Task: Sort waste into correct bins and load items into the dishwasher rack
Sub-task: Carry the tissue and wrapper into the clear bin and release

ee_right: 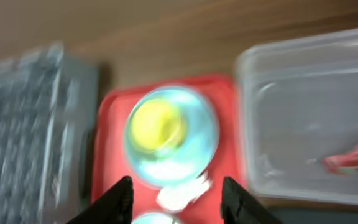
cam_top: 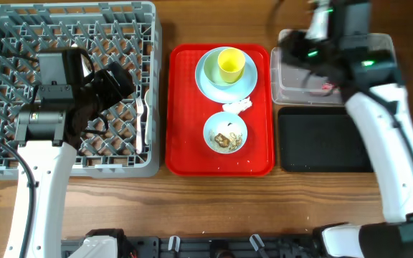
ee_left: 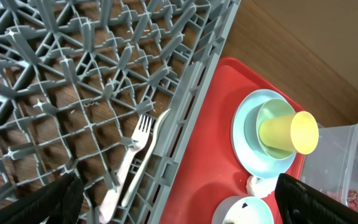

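The crumpled white tissue (cam_top: 237, 106) was seen on the red tray (cam_top: 185, 143), just beside the pale blue plate (cam_top: 206, 86). It was judged light and soft, best pinched at a raised fold. The right gripper (ee_right: 176, 186) and the left gripper (ee_left: 178, 183) were found open, with nothing held.

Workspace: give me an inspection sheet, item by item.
Surface: wooden table, red tray in the middle.
Job's things: fork in the rack; yellow cup in a bowl on the plate; tissue and bowl of scraps on the red tray; wrapper in the clear tub; black tray holds nothing.
Clutter: nothing seen.
Hands: left hand over the rack, open; right hand near the clear tub, open, empty.
Cables: black cable across the rack's left side.
Surroundings: nothing seen.
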Robot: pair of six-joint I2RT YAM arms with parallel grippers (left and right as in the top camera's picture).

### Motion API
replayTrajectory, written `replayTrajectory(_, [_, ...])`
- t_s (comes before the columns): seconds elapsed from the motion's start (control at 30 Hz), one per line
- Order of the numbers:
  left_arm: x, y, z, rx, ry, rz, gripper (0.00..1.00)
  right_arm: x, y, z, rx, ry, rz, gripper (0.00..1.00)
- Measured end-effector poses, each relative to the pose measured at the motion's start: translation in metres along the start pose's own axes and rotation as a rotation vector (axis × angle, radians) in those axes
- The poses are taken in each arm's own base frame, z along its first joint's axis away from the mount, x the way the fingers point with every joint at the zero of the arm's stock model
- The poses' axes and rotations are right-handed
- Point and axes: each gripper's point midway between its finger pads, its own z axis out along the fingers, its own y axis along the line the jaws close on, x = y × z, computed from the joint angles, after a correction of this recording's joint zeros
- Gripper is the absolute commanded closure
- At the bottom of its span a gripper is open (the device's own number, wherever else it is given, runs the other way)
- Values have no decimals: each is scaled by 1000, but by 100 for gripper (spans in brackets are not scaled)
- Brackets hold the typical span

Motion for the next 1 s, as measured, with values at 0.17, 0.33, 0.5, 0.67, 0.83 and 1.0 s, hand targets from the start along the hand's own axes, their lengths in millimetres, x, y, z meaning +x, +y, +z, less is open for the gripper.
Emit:
replayTrajectory(0.17, [0, 0, 0, 0, 1, 0, 0, 53, 38, 36, 45, 149, -131, 33])
replayTrajectory(0.33, [0, 0, 0, 0, 0, 0, 0, 110, 12, 111, 182, 366, -106, 27])
replayTrajectory(0.5, [0, 0, 0, 0, 0, 0, 0, 157, -9, 160, 248, 523, -39, 35])
replayTrajectory(0.67, [0, 0, 0, 0, 0, 0, 0, 166, -9, 170, 247, 543, 8, 38])
replayTrajectory(0.83, [0, 0, 0, 0, 1, 0, 0, 170, -8, 179, 237, 520, 26, 37])
replayTrajectory(1.0, [0, 0, 0, 0, 1, 0, 0, 187, -12, 192, 220, 493, 41, 51])
